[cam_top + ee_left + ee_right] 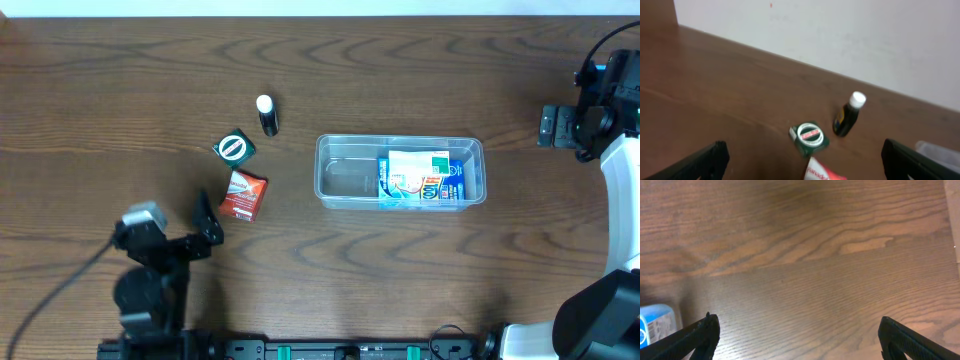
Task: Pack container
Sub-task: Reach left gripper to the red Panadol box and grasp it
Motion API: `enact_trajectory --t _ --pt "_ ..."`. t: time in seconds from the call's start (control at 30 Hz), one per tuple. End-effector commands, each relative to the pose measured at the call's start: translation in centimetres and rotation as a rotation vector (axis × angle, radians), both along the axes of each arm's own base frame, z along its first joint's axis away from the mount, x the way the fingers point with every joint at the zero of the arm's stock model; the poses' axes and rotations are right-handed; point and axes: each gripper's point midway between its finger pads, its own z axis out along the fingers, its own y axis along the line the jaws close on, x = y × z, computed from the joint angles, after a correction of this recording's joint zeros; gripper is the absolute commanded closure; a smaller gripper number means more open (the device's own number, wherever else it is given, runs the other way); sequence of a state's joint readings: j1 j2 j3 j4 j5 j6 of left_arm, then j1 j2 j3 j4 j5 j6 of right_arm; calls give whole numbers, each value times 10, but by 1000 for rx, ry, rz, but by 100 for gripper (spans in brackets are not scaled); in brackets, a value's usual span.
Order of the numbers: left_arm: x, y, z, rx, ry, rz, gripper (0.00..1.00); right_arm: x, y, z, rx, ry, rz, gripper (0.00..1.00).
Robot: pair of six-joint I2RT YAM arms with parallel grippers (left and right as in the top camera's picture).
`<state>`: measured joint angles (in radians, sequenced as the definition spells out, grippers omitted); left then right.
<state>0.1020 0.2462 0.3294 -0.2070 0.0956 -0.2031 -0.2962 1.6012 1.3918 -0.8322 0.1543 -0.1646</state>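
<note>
The container (345, 178) is a clear rectangular tub in the middle of the table. A blue printed box (421, 179) lies in its right half. To its left lie a dark bottle with a white cap (267, 114), a green square package (234, 149) and a red package (243, 195). My left gripper (208, 226) stands open just below-left of the red package, with nothing between its fingers. In the left wrist view the green package (809, 138), the bottle (848, 114) and the red package (822, 173) lie ahead of the open left gripper (804, 152). My right gripper (549, 125) is open, right of the container.
The right wrist view shows bare wooden table under the open right gripper (797, 327), with a corner of the blue box (655, 325) at the left edge. A pale wall (840, 35) runs behind the table's far edge. The arm bases stand along the front edge.
</note>
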Motion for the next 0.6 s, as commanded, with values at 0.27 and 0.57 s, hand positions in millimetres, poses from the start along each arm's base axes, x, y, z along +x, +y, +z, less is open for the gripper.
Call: enact_trajectory --t 0.27,0.57 --pt "59 -13 -31 3 709 -178 2 -2 -2 11 -7 -30 -19 1" --pt "91 -28 -108 -159 986 -249 2 -2 -2 11 -7 -30 -19 1"
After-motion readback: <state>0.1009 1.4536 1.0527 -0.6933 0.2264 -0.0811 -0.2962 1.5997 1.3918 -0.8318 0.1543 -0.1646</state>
